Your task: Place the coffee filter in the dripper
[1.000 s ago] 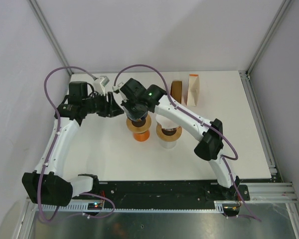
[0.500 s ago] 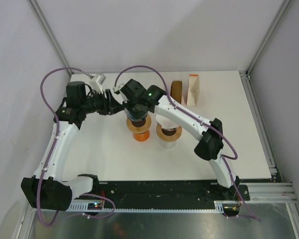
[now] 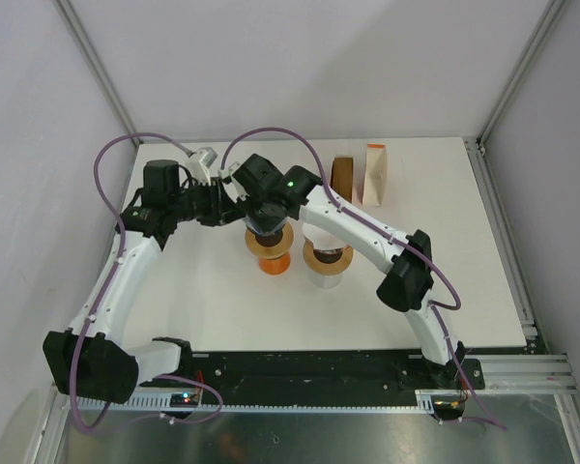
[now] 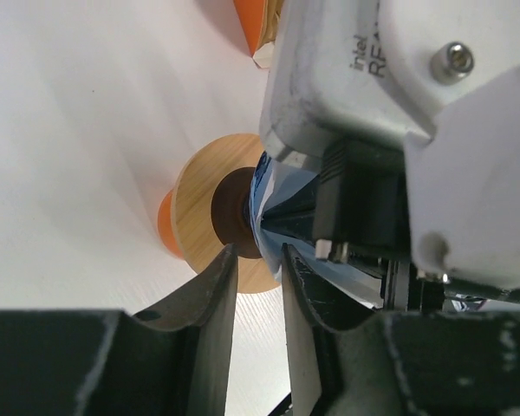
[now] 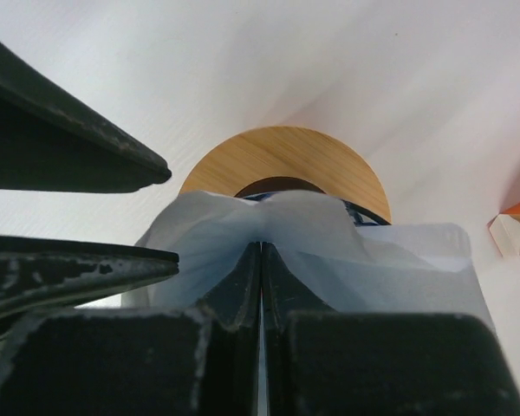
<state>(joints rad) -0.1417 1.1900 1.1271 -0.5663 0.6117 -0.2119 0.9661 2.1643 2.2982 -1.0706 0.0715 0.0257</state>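
Right gripper (image 5: 260, 253) is clamped tight on the coffee filter (image 5: 273, 227), jaws closed with the sheet pinched at a fold. The filter hangs directly over the dripper (image 5: 286, 163), a little left of the table's centre, under the right wrist in the top view. Can't tell if its lower tip is in the opening yet.

Left gripper (image 4: 258, 253) sits just left of the filter, jaws a narrow gap apart. Nothing clearly between them. Tips are right at the filter's edge, can't tell if they touch it.

Handling, my read:
- Filter is thin white paper: near weightless, floppy, creases and tears easily. It's already bunched and wrinkled around the pinch.
- Paper on rubbery pads won't slip, but it may cling on release.
- Best hold is the rim or seam edge, high up, so the cone's body stays free to open and seat. Pinching mid-wall flattens it.
- A light second pinch on the opposite rim edge would help spread it. Pull gently, two arms can rip it.

Materials:
- Dripper has a flat, round, light wooden collar (image 4: 199, 204) with visible grain and a dark round opening in the middle, on a glossy orange cone (image 4: 165, 236). It looks rigid, but could tip if nudged sideways.
- A second dripper (image 3: 326, 266), white with a similar collar, stands just right of it.
- Two cartons (image 3: 358, 177) stand upright at the far edge, one brown and one pale.
- Table is matte white.
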